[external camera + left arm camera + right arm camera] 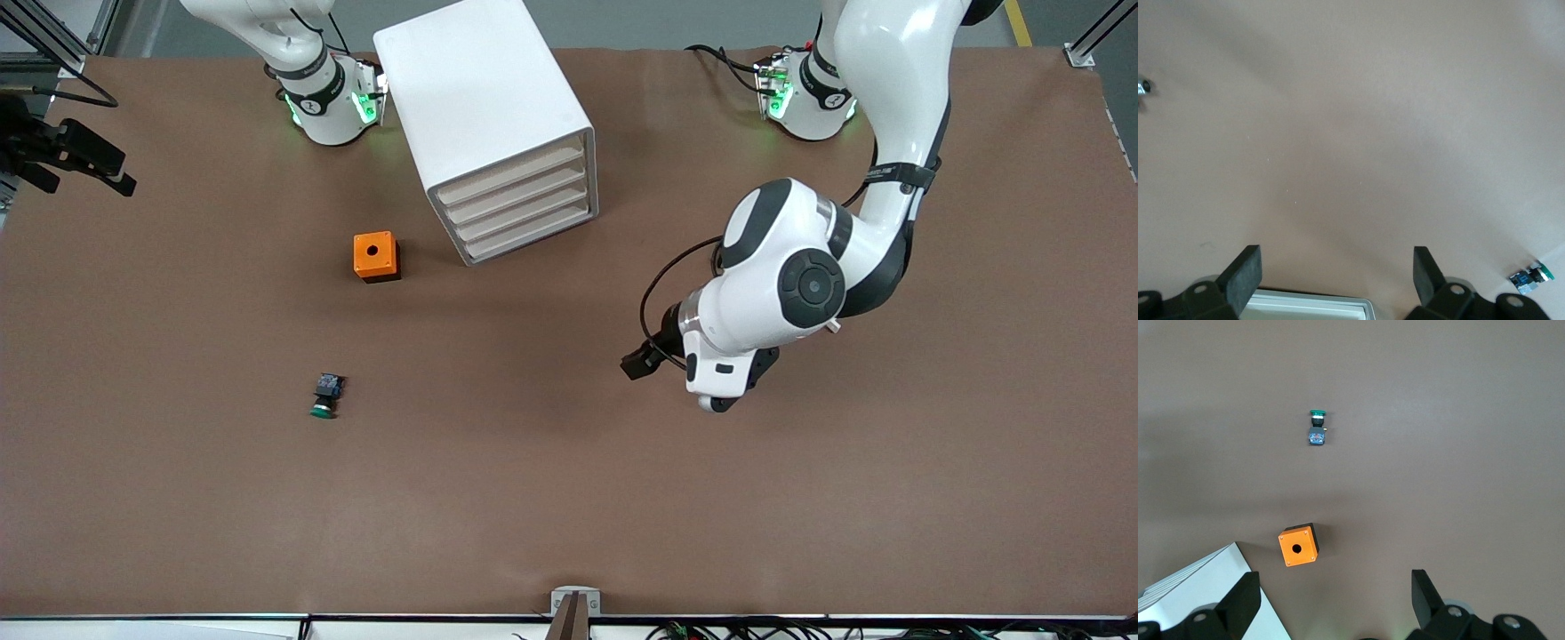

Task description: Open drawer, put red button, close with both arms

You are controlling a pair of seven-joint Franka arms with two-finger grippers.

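Note:
No red button shows in any view. A green-capped button lies on the brown table; it also shows in the right wrist view and the left wrist view. The white drawer cabinet stands near the robots' bases with all its drawers shut. My left arm reaches over the table toward its own end; its gripper is open and empty, well above bare table beside the cabinet's edge. My right gripper is open and empty, high over the table near the cabinet; it shows at the left edge of the front view.
An orange box with a hole sits beside the cabinet, toward the right arm's end, and shows in the right wrist view. My black right gripper juts in at the table's edge at the right arm's end.

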